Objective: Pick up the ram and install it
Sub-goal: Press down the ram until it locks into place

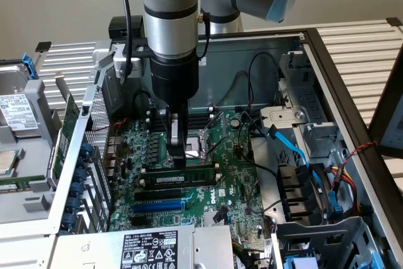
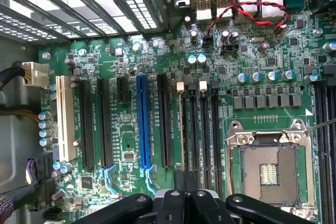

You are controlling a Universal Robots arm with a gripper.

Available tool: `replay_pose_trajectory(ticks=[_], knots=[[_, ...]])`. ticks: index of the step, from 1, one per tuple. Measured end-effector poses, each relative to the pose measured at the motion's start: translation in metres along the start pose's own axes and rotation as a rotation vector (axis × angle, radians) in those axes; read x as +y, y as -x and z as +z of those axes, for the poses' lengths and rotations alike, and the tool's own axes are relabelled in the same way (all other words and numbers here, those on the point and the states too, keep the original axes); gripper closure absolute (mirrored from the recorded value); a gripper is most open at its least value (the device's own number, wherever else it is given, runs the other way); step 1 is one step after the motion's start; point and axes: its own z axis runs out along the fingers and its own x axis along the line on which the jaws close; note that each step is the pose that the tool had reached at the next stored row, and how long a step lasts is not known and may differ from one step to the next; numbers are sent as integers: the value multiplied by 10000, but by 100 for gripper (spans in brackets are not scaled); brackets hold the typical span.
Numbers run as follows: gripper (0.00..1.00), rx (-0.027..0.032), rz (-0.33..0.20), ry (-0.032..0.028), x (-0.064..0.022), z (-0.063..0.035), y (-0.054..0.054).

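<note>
A: Where's the ram?

B: The ram (image 1: 178, 176) lies lengthwise on the green board (image 1: 233, 187), in line with the long black slots (image 1: 170, 191) just beside it. Its white label faces the camera in the exterior view. Whether it is fully seated I cannot tell.

A: And the tool?

B: The tool (image 1: 178, 155) points straight down into the open computer case (image 1: 327, 80), its tip on the upper edge of the ram, roughly mid-length. The fingers are together, pressed into one narrow tip rather than gripping either side of the stick.

A: What does the wrist view give?

B: The closed black fingertips (image 2: 185, 182) sit about midway along the memory slots (image 2: 205, 129), with the blue slot (image 2: 142, 124) and white slot (image 2: 65, 116) off to one side and the empty processor socket (image 2: 269, 169) to the other.

A: Anything else nearby?

B: A blue cable (image 1: 296, 149) runs past the drive cage at the exterior view's right, and the power supply label (image 1: 151, 250) sits near the bottom.
</note>
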Motion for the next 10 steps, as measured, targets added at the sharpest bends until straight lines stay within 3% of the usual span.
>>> replay_pose_trajectory(ticks=[10], knots=[[90, -6, 9, -71, 0, 39, 5]])
